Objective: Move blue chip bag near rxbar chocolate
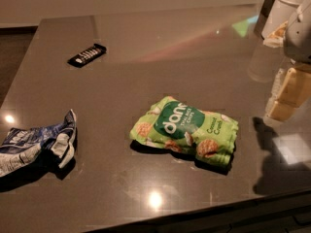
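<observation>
Camera view. The blue chip bag [36, 147], crumpled dark blue and white foil, lies at the left edge of the dark glossy bench [194, 47], near the front corner. The rxbar chocolate [87, 55], a slim black wrapped bar, lies toward the far left corner, well apart from it. A puffy green snack bag [187, 130] lies mid-bench. The cream pincer [284, 98] hangs over the right edge; its state cannot be told.

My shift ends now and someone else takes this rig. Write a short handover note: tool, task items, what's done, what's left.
The tool hangs over the right edge of the table, touching nothing. The blue chip bag lies crumpled at the front left; the rxbar chocolate lies at the back left, well apart. A green bag sits mid-table. Done: nothing yet. Left: grasp the blue chip bag, set it by the bar.
</observation>
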Robot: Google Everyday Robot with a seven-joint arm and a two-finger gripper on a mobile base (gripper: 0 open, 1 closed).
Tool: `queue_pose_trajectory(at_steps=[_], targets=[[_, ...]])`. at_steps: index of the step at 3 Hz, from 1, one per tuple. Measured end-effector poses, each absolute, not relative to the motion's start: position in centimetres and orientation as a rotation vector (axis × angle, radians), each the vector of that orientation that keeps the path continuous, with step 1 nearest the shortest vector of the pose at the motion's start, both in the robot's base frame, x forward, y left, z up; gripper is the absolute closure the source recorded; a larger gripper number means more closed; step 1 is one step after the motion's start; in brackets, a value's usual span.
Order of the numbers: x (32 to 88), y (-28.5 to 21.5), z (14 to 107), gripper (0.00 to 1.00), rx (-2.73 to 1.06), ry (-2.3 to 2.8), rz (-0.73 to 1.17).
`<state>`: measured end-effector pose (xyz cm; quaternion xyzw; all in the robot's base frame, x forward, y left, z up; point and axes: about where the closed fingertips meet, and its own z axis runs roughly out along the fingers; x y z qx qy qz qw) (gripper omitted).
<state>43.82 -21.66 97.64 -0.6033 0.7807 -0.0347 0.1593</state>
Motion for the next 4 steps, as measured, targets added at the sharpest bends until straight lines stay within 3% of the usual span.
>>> queue_pose_trajectory(at_steps=[2, 4], targets=[[44.3, -18.9, 98.4, 0.00, -1.749, 2.168, -0.064], [44.7, -9.6, 97.9, 0.00, -1.834, 1.998, 0.096]])
